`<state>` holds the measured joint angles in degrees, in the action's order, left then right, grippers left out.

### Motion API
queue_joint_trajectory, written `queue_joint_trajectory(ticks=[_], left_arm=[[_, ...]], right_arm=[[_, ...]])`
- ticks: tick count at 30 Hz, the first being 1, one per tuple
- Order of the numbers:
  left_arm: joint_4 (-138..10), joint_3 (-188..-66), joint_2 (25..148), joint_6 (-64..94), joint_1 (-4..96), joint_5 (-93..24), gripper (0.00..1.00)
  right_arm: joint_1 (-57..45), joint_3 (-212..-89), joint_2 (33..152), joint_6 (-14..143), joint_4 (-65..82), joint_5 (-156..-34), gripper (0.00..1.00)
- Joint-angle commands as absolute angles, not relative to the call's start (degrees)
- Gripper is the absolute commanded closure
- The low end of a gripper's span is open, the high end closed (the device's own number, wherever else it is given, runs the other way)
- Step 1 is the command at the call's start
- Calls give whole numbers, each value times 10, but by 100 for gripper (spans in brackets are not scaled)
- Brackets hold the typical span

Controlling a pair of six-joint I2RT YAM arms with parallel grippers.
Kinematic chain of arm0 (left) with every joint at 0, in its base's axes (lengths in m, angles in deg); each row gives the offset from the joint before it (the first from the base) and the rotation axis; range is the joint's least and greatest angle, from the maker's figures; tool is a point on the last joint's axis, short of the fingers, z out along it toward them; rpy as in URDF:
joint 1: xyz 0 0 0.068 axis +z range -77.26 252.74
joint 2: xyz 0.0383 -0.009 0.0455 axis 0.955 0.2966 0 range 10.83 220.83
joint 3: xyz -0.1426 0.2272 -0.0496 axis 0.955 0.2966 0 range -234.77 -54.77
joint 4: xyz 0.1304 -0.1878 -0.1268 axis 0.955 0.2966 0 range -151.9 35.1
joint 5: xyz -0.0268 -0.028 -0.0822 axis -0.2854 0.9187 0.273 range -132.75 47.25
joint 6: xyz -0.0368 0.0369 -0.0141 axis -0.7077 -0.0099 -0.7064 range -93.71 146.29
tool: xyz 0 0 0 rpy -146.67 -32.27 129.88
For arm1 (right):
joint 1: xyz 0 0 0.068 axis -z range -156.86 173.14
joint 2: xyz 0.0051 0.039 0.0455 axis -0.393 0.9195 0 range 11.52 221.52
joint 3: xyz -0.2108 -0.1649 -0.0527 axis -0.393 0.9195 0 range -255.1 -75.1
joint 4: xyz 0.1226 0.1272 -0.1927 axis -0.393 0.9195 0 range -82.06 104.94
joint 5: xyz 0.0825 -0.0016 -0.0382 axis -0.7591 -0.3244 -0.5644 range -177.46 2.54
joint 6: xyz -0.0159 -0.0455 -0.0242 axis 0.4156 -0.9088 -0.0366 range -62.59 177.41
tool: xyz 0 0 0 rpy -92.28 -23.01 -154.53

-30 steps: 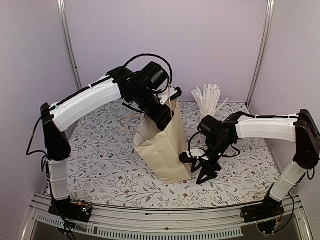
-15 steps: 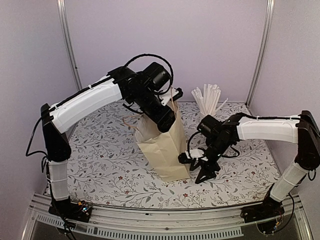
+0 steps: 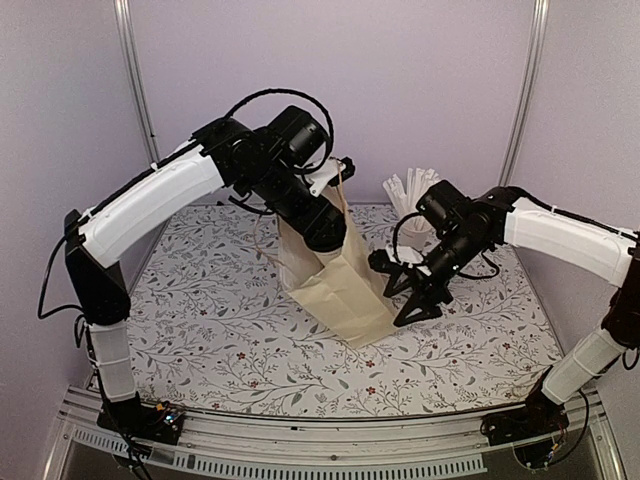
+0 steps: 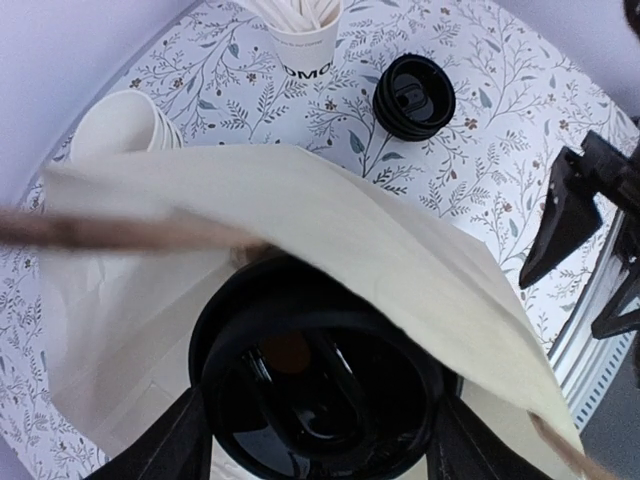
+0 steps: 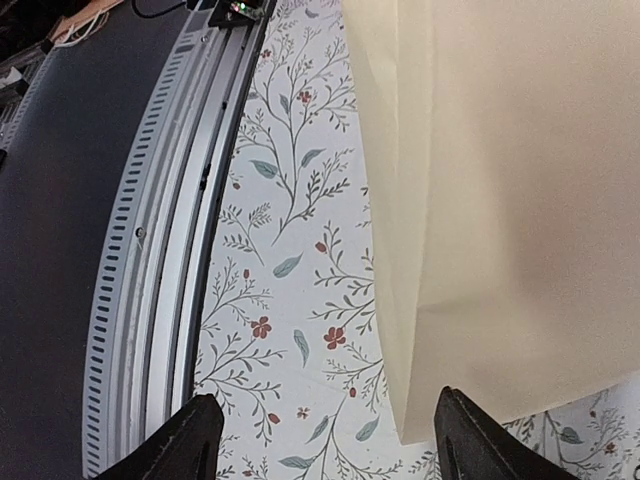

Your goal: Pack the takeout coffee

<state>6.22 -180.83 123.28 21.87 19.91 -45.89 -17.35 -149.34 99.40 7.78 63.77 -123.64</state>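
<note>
**A:** Two arms over the flowered bench (image 3: 200, 300). What has changed in the last second?

**B:** The right arm (image 3: 560, 235) has swung up and back. The right tool (image 3: 403, 290) now hangs above the bench just beside the paper bag (image 3: 345, 290), no longer low at its foot. The bag leans further over (its base has slid toward the right arm).

**A:** And the left arm (image 3: 150, 200)?

**B:** It reaches down into the bag's mouth, much as before. The left tool (image 4: 318, 405) is clamped on a coffee cup (image 4: 320, 350), black lid up, just under the bag's rim.

**A:** The right tool?

**B:** Released, with only bench and bag showing between its fingers.

**A:** Any more coffee?

**B:** Only a loose black lid lies on the bench beyond the bag, near the straw cup (image 4: 305, 40).

**A:** Any writing?

**B:** "OMO" in black, low on the straw cup.
</note>
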Motion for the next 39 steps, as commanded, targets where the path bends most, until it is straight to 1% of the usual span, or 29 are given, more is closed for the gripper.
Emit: queue_joint_trajectory(ticks=[1, 4, 6, 9, 12, 16, 17, 19, 21, 28, 32, 33, 35, 36, 39], left_arm=[[64, -1815, 1192, 215, 209, -467, 60], [64, -1815, 1194, 216, 213, -472, 60], [65, -1817, 1199, 212, 214, -476, 60], [65, -1817, 1204, 203, 215, -478, 60], [69, -1816, 1212, 191, 216, -474, 60], [75, -1812, 1223, 183, 217, -472, 60], [72, -1808, 1223, 182, 216, -473, 60], [67, -1804, 1224, 182, 217, -472, 60], [67, -1803, 1227, 181, 217, -473, 60], [67, -1796, 1231, 184, 217, -475, 61], [66, -1793, 1232, 187, 217, -474, 61], [65, -1791, 1232, 189, 218, -474, 61], [62, -1786, 1230, 191, 219, -474, 61], [62, -1783, 1230, 193, 219, -474, 61], [68, -1775, 1223, 195, 220, -477, 61]], right_arm=[[-175, -1638, 982, 97, 705, -1284, 23], [-177, -1702, 988, 139, 687, -1263, 21], [-177, -1717, 996, 166, 658, -1252, 17], [-177, -1743, 1015, 221, 624, -1265, 15], [-177, -1750, 1028, 273, 584, -1273, 13], [-177, -1747, 1034, 337, 512, -1264, 13], [-177, -1751, 1035, 363, 492, -1261, 15], [-177, -1763, 1042, 388, 463, -1257, 23], [-177, -1771, 1051, 416, 440, -1248, 27], [-177, -1772, 1083, 448, 405, -1290, 38], [-178, -1777, 1093, 464, 395, -1287, 44], [-178, -1781, 1098, 467, 395, -1288, 47], [-178, -1788, 1106, 470, 393, -1291, 57], [-178, -1793, 1111, 472, 392, -1291, 68], [-177, -1808, 1117, 474, 397, -1274, 91]])
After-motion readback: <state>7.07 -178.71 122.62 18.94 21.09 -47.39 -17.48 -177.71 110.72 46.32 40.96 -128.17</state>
